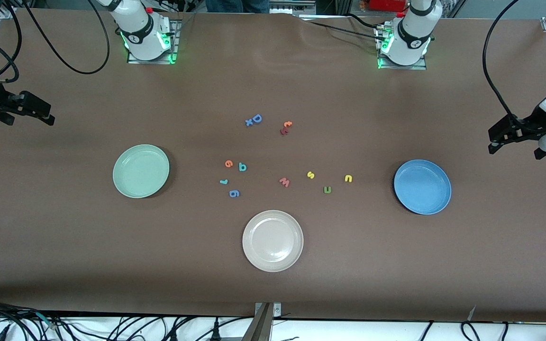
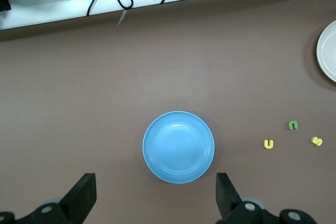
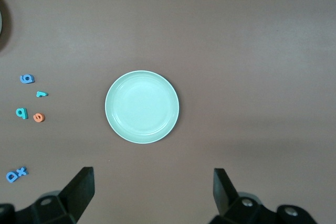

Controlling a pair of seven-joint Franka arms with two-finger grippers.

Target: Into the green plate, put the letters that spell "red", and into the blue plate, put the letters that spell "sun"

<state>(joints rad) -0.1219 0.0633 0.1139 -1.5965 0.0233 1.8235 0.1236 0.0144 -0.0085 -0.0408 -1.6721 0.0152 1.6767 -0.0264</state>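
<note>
A cream plate (image 1: 272,240) lay nearest, the r, e, d letters (image 1: 235,171) at its eleven o'clock beside the green plate (image 1: 141,171), the s, u, n letters (image 1: 328,182) at one o'clock beside the blue plate (image 1: 422,186); the left gripper (image 1: 503,138) and right gripper (image 1: 36,112), both spread wide, hung at the table's ends, neither descending over any tiny letter.

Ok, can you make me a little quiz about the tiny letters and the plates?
1. True or false: the round pale green plate has letters in it.
2. Which tiny letter lies nearest the round bright blue plate: A) pink foam "w" B) yellow arch-shaped foam letter C) orange foam "e"?
3. Fill in: both end effectors, left and right, are ____.

Key: 1 false; 2 B; 3 open.
</note>
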